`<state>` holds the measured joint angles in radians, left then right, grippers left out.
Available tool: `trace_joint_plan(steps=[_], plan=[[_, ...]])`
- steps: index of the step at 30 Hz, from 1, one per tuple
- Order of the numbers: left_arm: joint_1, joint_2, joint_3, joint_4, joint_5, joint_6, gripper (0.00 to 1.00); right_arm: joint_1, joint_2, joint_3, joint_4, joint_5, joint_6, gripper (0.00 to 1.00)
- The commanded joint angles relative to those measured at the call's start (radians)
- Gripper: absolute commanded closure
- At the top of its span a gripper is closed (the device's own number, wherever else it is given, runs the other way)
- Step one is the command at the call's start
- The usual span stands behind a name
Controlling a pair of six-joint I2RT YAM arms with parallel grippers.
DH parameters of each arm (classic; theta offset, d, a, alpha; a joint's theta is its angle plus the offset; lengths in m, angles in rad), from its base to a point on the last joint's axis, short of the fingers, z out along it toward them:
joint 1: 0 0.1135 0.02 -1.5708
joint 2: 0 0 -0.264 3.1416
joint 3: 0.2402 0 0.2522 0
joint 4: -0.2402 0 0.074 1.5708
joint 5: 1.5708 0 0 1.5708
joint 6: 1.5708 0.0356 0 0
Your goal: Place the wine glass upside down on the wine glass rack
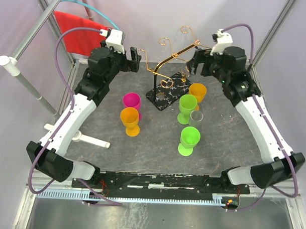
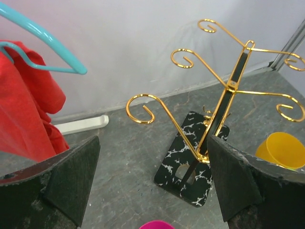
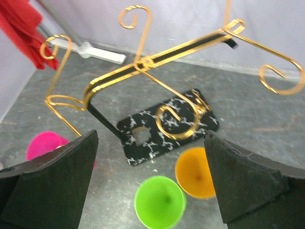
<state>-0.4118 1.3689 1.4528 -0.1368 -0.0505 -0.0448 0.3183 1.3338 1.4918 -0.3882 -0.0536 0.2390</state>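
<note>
My left gripper [image 1: 136, 58] is wide open and holds nothing. My right gripper [image 1: 193, 63] is wide open too, with nothing in it. Both are up at the far side of the table [image 1: 232, 142]. The gold wine glass rack [image 1: 169, 91] stands between them on its black base. A pink glass [image 1: 132, 100] stands upright on the left of the base. A green glass [image 1: 187, 104] and a clear glass [image 1: 196, 117] stand on the near right.

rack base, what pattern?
Black with white veining, marble-like. The wine glass rack base shows best in the left wrist view.
</note>
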Motion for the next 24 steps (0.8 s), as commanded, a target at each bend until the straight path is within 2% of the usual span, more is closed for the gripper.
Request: trace_joint_plan(steps=[1, 6, 10, 16, 24], plan=[[0.0, -0.041, 0.006, -0.031, -0.055, 0.054, 0.01, 0.081, 0.127, 0.155, 0.004, -0.067, 0.02, 0.0], [-0.001, -0.054, -0.051, -0.075, -0.142, 0.057, 0.01, 0.185, 0.263, 0.275, 0.01, -0.08, -0.022, 0.0], [0.0, -0.023, -0.087, -0.097, -0.138, 0.069, 0.01, 0.237, 0.333, 0.353, -0.025, -0.033, -0.047, 0.0], [0.0, 0.04, -0.12, -0.084, -0.128, 0.091, 0.01, 0.281, 0.327, 0.358, -0.067, 0.053, -0.1, 0.0], [-0.001, 0.103, -0.163, 0.044, -0.09, 0.053, 0.01, 0.294, 0.271, 0.309, -0.11, 0.109, -0.15, 0.0]])
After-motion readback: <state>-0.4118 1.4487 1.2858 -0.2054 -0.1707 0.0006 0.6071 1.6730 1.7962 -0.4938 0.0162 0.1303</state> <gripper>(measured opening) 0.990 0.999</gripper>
